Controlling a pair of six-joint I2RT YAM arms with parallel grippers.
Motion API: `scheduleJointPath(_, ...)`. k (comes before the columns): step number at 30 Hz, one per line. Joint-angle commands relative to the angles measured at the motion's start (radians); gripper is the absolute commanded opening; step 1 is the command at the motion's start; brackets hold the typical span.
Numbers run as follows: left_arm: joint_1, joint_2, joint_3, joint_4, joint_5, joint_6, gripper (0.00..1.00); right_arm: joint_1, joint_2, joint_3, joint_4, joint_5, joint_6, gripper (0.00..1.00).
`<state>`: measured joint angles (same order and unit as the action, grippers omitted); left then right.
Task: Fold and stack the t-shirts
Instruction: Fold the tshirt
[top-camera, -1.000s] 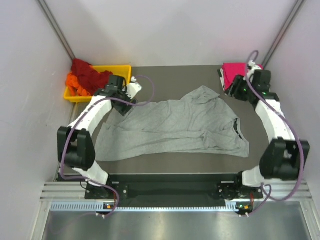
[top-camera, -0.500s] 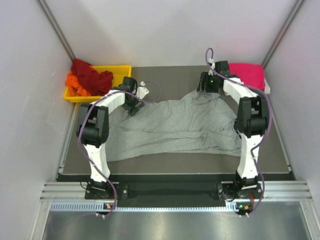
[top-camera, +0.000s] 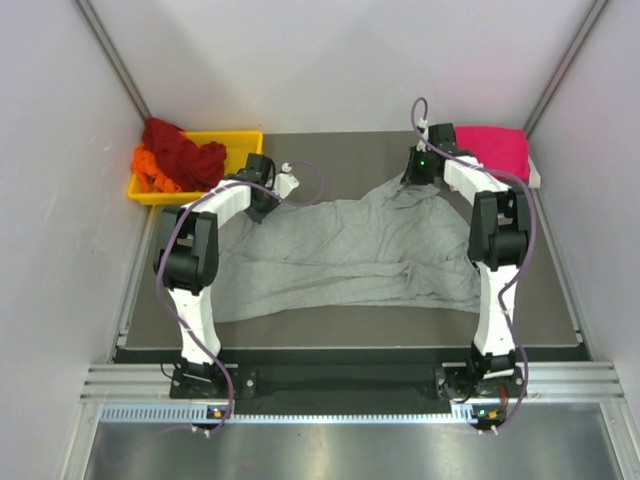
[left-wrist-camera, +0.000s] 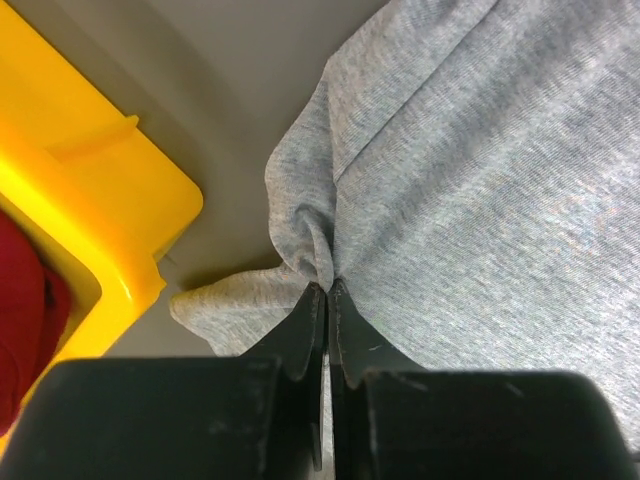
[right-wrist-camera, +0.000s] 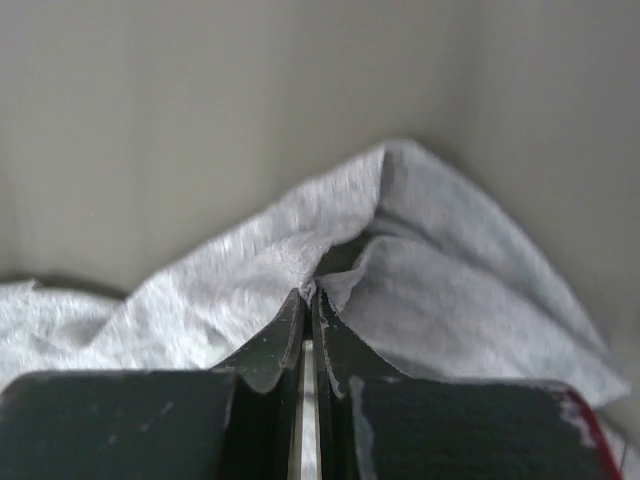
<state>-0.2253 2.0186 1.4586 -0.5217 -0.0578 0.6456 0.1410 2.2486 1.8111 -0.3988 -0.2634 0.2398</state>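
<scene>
Tray (top-camera: 242, 139): dark red tee (top-camera: 185, 155), orange tee (top-camera: 150, 170) inside
Grey tee (top-camera: 340, 250): spread right of tray
Left gripper (left-wrist-camera: 322, 290): clamped on grey tee
Right gripper (right-wrist-camera: 307, 292): clamped on grey tee

On tabletop (top-camera: 340, 150), centred, a spread t-shirt (top-camera: 350, 255). Far left, a tray (top-camera: 245, 137) with bunched t-shirts (top-camera: 180, 155) inside. Far right, a folded t-shirt (top-camera: 497, 148). Left tool (left-wrist-camera: 325, 290) clamped on spread t-shirt's far-left edge beside tray, right tool (right-wrist-camera: 308, 292) on far-right edge.

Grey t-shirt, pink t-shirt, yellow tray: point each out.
grey t-shirt (top-camera: 340, 255), top view, middle of the spread cloth.
pink t-shirt (top-camera: 500, 150), top view, centre of the cloth.
yellow tray (top-camera: 238, 135), top view, far rim.
</scene>
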Motion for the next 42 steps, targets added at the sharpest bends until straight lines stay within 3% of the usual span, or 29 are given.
scheduleJointPath(1, 0.000, -0.052, 0.003, 0.002, -0.002, -0.037, 0.00, -0.003, -0.134, -0.077, 0.064, 0.016, 0.016, 0.00)
scheduleJointPath(5, 0.000, -0.159, -0.038, -0.034, 0.007, -0.064, 0.00, 0.003, -0.344, -0.240, 0.072, 0.036, 0.039, 0.00)
scheduleJointPath(11, -0.002, -0.303, -0.190, -0.130, -0.017, -0.103, 0.00, 0.058, -0.671, -0.690, 0.087, 0.087, 0.125, 0.00)
scheduleJointPath(17, -0.006, -0.402, -0.355, -0.257, 0.041, -0.107, 0.01, 0.132, -0.926, -1.010, 0.075, 0.127, 0.220, 0.00)
scheduleJointPath(20, -0.008, -0.432, -0.385, -0.334, 0.098, -0.072, 0.17, 0.152, -1.007, -1.100, 0.051, 0.131, 0.248, 0.00)
scheduleJointPath(21, -0.008, -0.443, -0.385, -0.357, 0.134, -0.064, 0.30, 0.155, -1.023, -1.118, 0.046, 0.128, 0.259, 0.00)
scheduleJointPath(23, -0.006, -0.491, -0.360, -0.434, 0.179, -0.028, 0.40, 0.164, -1.052, -1.151, 0.043, 0.084, 0.262, 0.03)
scheduleJointPath(25, 0.006, -0.552, -0.330, -0.463, 0.219, -0.015, 0.49, 0.167, -1.055, -1.148, 0.023, 0.035, 0.248, 0.22)
scheduleJointPath(26, 0.017, -0.570, -0.292, -0.456, 0.225, -0.018, 0.53, 0.167, -1.060, -1.113, -0.030, 0.039, 0.239, 0.46)
scheduleJointPath(28, 0.061, -0.606, -0.259, -0.373, 0.199, -0.059, 0.64, 0.166, -1.096, -1.064, -0.084, 0.094, 0.213, 0.61)
scheduleJointPath(29, 0.075, -0.606, -0.239, -0.335, 0.178, -0.081, 0.67, 0.154, -1.110, -1.018, -0.110, 0.151, 0.205, 0.64)
scheduleJointPath(34, 0.096, -0.461, -0.196, -0.137, -0.037, -0.259, 0.68, 0.045, -1.056, -0.908, -0.084, 0.168, 0.136, 0.58)
scheduleJointPath(38, 0.096, -0.298, -0.101, -0.150, -0.079, -0.316, 0.66, -0.055, -0.924, -0.827, -0.008, 0.125, 0.096, 0.47)
scheduleJointPath(42, 0.127, -0.202, -0.090, -0.149, -0.099, -0.327, 0.67, -0.078, -0.790, -0.767, 0.035, 0.122, 0.064, 0.46)
